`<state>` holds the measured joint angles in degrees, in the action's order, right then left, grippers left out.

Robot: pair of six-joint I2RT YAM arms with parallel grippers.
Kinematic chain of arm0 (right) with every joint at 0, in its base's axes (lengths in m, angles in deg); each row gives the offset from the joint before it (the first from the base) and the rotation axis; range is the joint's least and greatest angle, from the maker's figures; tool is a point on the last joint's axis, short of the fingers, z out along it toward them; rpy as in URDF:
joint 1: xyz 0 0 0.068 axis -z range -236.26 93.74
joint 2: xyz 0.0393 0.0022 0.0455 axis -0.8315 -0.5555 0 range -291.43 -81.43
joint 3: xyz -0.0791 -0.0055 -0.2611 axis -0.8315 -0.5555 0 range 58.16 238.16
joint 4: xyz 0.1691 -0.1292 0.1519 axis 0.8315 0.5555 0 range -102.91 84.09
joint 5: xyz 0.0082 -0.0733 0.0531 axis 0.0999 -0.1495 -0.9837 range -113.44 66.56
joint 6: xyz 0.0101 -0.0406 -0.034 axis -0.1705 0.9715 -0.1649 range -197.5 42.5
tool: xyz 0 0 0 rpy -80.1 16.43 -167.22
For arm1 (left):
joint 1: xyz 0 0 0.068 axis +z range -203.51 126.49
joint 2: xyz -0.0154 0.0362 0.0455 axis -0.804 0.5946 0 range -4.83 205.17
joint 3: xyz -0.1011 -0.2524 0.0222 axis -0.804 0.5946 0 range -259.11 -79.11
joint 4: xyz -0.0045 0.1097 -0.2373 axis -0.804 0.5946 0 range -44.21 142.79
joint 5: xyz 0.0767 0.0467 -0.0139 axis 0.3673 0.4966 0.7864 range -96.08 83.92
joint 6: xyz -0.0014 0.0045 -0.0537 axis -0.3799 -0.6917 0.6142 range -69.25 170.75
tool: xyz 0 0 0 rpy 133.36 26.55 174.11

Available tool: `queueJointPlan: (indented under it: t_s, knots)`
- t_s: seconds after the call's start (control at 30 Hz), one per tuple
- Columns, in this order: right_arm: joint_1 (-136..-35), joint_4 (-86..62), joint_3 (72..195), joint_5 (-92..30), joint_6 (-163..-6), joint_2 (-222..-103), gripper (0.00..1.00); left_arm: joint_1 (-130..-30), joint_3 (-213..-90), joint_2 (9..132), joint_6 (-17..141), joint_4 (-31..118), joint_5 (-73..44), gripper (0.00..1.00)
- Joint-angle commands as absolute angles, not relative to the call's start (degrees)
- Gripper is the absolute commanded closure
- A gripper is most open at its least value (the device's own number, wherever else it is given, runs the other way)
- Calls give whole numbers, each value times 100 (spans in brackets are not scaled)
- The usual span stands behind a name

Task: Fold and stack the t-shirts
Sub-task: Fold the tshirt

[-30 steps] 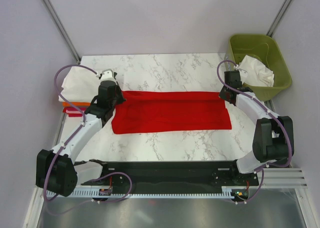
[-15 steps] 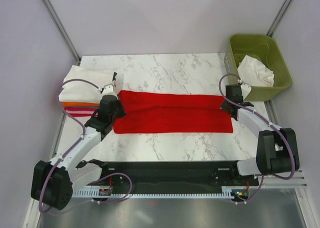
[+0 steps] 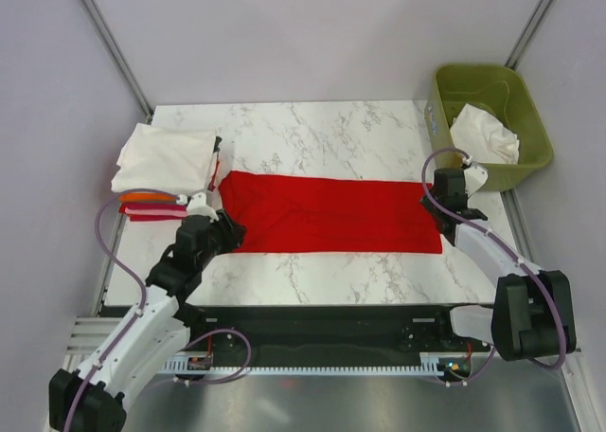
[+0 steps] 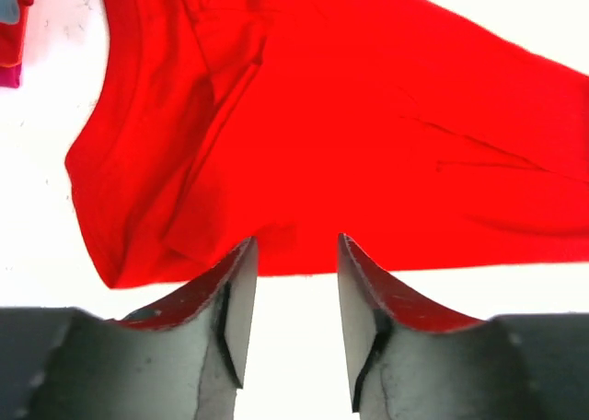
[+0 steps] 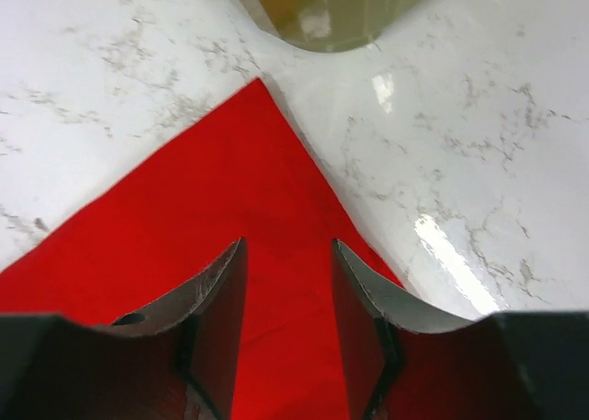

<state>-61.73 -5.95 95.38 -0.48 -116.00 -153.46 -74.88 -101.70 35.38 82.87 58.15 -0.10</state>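
The marble table [image 3: 312, 134] carries the bright red t-shirt [image 3: 331, 214], folded into a long flat band across its middle from 9 to 3 o'clock, with a stack of folded shirts [image 3: 161, 167] at 10 o'clock. The cloth looks light, limp and easily rumpled, so I would pinch it at the end corners, all layers together, rather than mid-span. The left gripper [image 4: 294, 254] at the band's 8 o'clock corner and the right gripper [image 5: 287, 254] over its 3 o'clock end both stand part open, holding nothing.
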Motion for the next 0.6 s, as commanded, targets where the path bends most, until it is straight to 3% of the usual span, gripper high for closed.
queueJointPlan:
  t_s: [0.0,0.17,0.27,0.57]
  knots:
    - [-6301,-1105,9578,-540,-11424,-15174,52,-7505,-10073,2963,8511,6046,-195,52]
    - [-6741,-1238,9894,-1569,-11266,-15515,53,-7496,-10371,3128,8546,6223,-169,43]
    - [-7180,-1782,10105,-2334,-11256,-15875,53,-7487,-10503,3480,8625,6136,24,32]
    - [-8174,-2925,11150,-4259,-11502,-17518,53,-7233,-11575,5378,8915,5960,587,31]
